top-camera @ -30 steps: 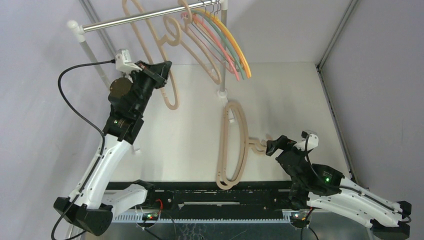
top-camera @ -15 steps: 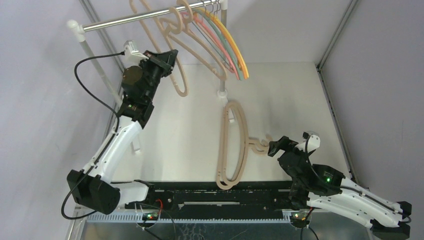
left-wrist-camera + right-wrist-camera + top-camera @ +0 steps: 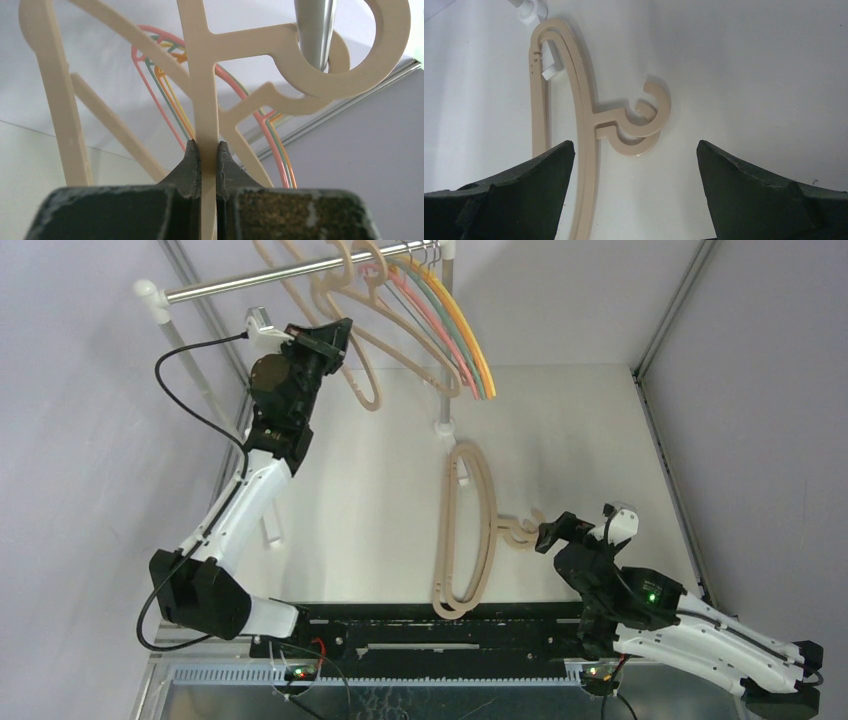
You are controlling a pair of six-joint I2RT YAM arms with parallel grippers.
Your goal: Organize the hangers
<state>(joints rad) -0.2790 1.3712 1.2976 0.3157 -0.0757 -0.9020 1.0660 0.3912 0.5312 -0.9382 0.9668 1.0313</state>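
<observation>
Left hand pinches a thick tan hanger whose round hook sits around the shiny metal rail.

The tan hanger is smooth and flat, with rounded edges. The black fingers squeeze its long shoulder bar from both sides. Thin hangers in pink, green, yellow and orange curve down from the rail, but their wire hooks are hard to see. The right hand is wide open, low over the white counter. Under it are two stacked hangers, tan, lying flat, with their near ends hidden.
</observation>
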